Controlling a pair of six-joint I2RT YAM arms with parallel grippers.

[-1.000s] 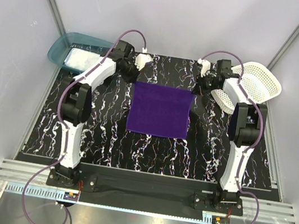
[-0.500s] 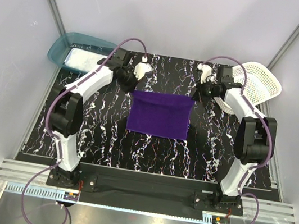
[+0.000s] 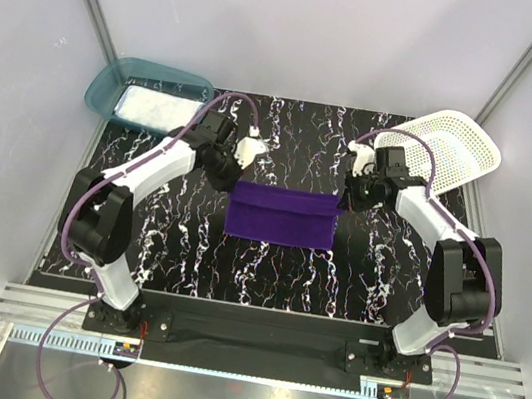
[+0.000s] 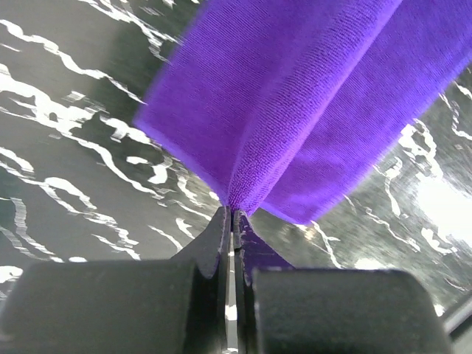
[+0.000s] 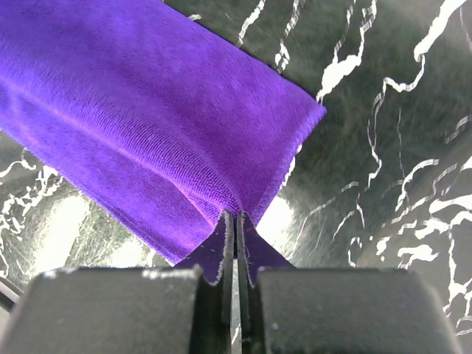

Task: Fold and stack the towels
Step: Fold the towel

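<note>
Left gripper [image 4: 233,220] clamps one far corner of the purple towel [image 3: 279,218], right gripper [image 5: 236,220] the other — the far edge is raised and doubled over the near part, which lies flat mid-way on the marbled table [image 3: 187,248] — a white towel [image 3: 154,107] sits in the teal bin [image 3: 101,88]

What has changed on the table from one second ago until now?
The left gripper and the right gripper, each shut on a far corner of the deep purple cloth towel, carried its far edge toward the near edge, folding it partway. Nothing was let go. The teal translucent bin and white mesh basket stayed put.
</note>
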